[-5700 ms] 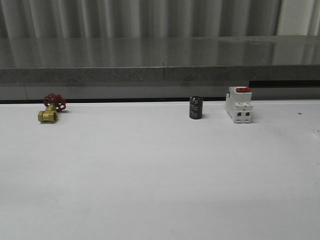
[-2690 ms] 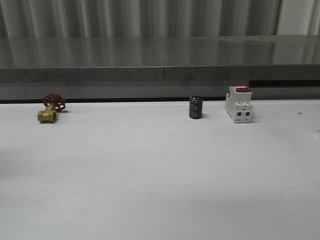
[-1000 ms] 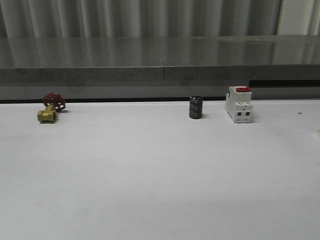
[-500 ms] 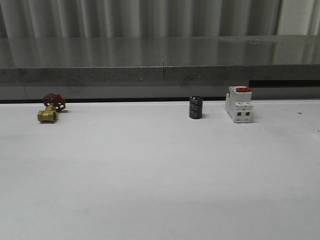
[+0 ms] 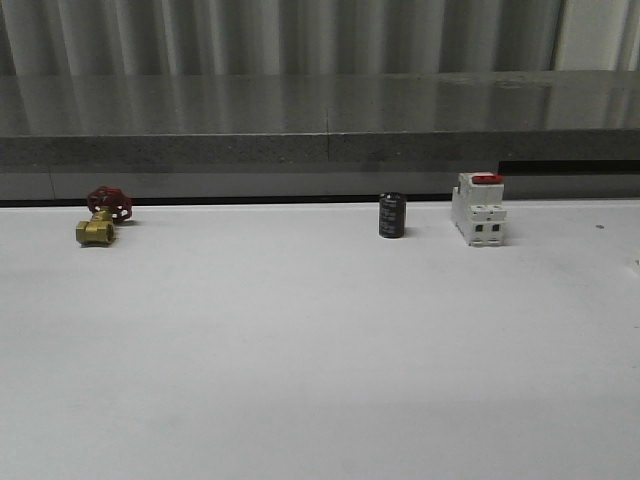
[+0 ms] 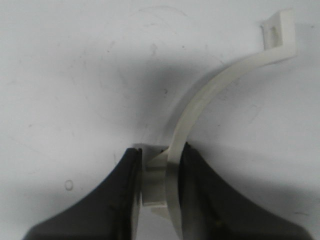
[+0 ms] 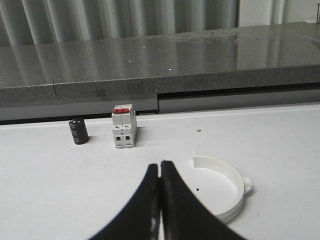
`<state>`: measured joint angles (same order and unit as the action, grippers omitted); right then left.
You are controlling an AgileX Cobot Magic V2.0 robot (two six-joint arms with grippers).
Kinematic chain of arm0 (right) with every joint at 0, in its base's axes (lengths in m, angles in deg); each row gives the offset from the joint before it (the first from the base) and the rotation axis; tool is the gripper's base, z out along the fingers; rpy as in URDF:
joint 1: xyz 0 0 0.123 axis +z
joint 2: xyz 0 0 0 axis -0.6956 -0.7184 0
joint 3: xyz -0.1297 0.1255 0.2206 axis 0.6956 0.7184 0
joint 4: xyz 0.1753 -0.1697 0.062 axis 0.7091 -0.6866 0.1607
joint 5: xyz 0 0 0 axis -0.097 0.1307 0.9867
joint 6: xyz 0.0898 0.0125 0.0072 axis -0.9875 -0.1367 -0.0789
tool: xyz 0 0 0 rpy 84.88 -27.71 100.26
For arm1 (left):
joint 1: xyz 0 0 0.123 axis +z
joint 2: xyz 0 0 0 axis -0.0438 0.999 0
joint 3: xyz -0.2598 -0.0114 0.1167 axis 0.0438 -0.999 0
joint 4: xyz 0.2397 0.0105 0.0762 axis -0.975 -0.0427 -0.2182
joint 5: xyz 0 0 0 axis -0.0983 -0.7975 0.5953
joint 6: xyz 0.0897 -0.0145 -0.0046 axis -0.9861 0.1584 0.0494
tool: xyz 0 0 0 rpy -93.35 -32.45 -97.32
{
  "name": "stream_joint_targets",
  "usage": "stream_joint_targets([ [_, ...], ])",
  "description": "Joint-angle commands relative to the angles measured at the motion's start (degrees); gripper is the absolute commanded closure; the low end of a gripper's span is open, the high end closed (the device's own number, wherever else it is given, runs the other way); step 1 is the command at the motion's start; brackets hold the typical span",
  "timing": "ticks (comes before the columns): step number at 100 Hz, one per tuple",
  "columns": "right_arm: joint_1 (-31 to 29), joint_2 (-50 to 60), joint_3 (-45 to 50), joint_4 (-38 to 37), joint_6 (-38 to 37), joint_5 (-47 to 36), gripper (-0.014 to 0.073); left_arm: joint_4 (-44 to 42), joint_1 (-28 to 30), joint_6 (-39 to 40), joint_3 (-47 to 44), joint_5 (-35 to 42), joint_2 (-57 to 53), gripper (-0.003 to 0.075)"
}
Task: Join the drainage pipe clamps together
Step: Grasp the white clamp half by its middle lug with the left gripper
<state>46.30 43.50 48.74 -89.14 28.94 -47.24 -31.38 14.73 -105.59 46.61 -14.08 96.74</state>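
One white half-ring clamp (image 6: pixel 200 107) stood on edge on the desk (image 6: pixel 75 75), pinched at its side lug by my left end effector (image 6: pixel 159 175), a grip I judged was chosen so its open ends stayed free for mating. The second half-ring (image 7: pixel 222 187) lay flat on the desk just beside my right end effector (image 7: pixel 160 172), whose fingers were pressed together on nothing. Farther back stood the black cylinder (image 7: pixel 78 131), the red-topped block (image 7: pixel 124 129) and the brass valve (image 5: pixel 102 215), all well apart from the work.
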Motion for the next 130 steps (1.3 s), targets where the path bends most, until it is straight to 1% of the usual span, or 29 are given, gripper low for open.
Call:
stream_joint_targets([
  [1, -0.3, 1.1, -0.9, -0.4, 0.0, -5.0, 0.0661, 1.9, -1.3, 0.1, 1.5, -0.1, -5.4, 0.0741],
  [14, -0.3, 1.1, -0.9, -0.4, 0.0, -5.0, 0.0661, 2.6, -5.0, 0.1, 1.5, -2.1, -9.6, 0.0741],
  [20, -0.3, 1.1, -0.9, -0.4, 0.0, -5.0, 0.0661, 3.6, -7.1, 1.3, 1.4, -3.7, -11.8, 0.0741],
  [30, -0.3, 1.1, -0.9, -0.4, 0.0, -5.0, 0.0661, 3.6, -11.8, 6.1, 1.2, -5.5, -14.8, 0.0741],
  [36, -0.3, 1.1, -0.9, -0.4, 0.0, -5.0, 0.0661, 3.6, -14.6, 10.2, 1.1, -6.0, -16.0, 0.0741],
  [53, -0.3, 1.1, -0.9, -0.4, 0.0, -5.0, 0.0661, 2.9, -23.9, 18.7, 1.1, -7.7, -15.9, 0.0741],
  [60, -0.3, 1.1, -0.9, -0.4, 0.0, -5.0, 0.0661, 1.3, -28.4, 22.5, 1.1, -7.1, -15.3, 0.0741],
  [72, -0.3, 1.1, -0.9, -0.4, 0.0, -5.0, 0.0661, -4.4, -36.4, 30.5, 1.1, -4.4, -14.3, 0.0741],
  [82, -0.3, 1.1, -0.9, -0.4, 0.0, -5.0, 0.0661, -9.9, -40.9, 37.7, 1.6, -4.0, -12.4, 0.0741],
  [98, -0.3, 1.1, -0.9, -0.4, 0.0, -5.0, 0.0661, -13.6, -44.5, 42.5, 3.2, -4.2, -8.1, 0.0741],
  [117, -0.3, 1.1, -0.9, -0.4, 0.0, -5.0, 0.0661, -14.0, -46.2, 43.6, 7.4, -4.6, -3.9, 0.0741],
  [130, -0.3, 1.1, -0.9, -0.4, 0.0, -5.0, 0.0661, -14.2, -47.0, 44.3, 8.3, -4.8, -3.0, 0.0741],
])
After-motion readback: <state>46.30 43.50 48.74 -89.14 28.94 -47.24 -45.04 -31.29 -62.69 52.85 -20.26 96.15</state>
